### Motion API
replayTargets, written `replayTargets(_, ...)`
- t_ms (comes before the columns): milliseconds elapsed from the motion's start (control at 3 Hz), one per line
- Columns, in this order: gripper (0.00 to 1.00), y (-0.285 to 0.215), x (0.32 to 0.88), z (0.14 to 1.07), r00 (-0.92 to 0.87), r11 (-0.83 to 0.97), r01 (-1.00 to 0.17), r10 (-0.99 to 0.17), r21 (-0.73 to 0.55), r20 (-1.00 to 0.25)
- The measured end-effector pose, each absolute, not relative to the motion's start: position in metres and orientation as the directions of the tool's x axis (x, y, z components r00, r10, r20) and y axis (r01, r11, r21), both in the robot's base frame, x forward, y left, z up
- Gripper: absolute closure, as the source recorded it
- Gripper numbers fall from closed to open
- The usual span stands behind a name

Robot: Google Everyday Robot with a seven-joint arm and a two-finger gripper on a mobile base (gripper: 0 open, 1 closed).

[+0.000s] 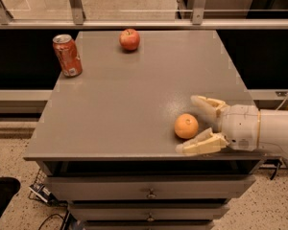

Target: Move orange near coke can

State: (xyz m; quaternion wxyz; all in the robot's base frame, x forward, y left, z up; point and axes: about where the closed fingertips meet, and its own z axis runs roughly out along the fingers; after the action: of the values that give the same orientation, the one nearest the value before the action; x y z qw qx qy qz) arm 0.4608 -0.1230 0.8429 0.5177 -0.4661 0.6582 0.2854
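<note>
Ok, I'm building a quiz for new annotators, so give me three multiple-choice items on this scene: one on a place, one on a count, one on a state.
1. Where on the table does the coke can stand?
A. far left corner
B. near right edge
C. centre

2. How many fruits lie on the table?
A. one
B. two
C. three

3. How is the gripper?
A. shut, holding nothing
B. open, a finger on each side of the orange
C. shut on the coke can

Answers:
1 A, it stands by the far left corner.
2 B, only the orange and the apple.
3 B, at the near right edge its fingers flank the orange.
</note>
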Motion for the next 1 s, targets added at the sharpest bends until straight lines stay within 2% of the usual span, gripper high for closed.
replayTargets(1000,0.89,-0.119,0.4607,0.8415,-0.024,0.394,-0.913,-0.304,-0.103,-0.952)
